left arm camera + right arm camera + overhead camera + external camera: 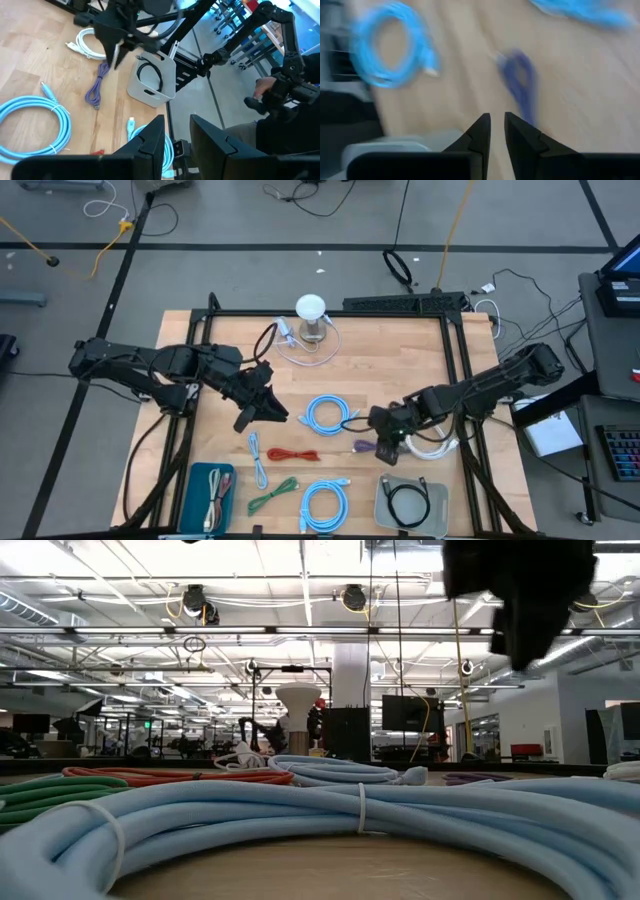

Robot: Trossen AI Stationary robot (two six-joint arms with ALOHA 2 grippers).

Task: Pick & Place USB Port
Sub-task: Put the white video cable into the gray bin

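Several coiled USB cables lie flat on the wooden table: a purple one point(365, 447), two light blue coils point(328, 415) point(325, 502), a red one point(292, 454), a green one point(272, 495) and a white one point(435, 445). My right gripper point(384, 446) hangs slanting down just above the purple cable point(520, 80). Its fingers point(497, 120) stand a narrow gap apart with nothing between them. My left gripper point(272, 410) is raised over the table's left-middle, slightly open and empty point(177, 122), pointing toward the right arm.
A grey tray point(382, 498) holding a black cable point(410, 502) stands at the near right. A teal tray point(197, 480) with cables is at the near left. A white-topped stand point(312, 315) is at the far middle. A person's hand shows beyond the table's near side.
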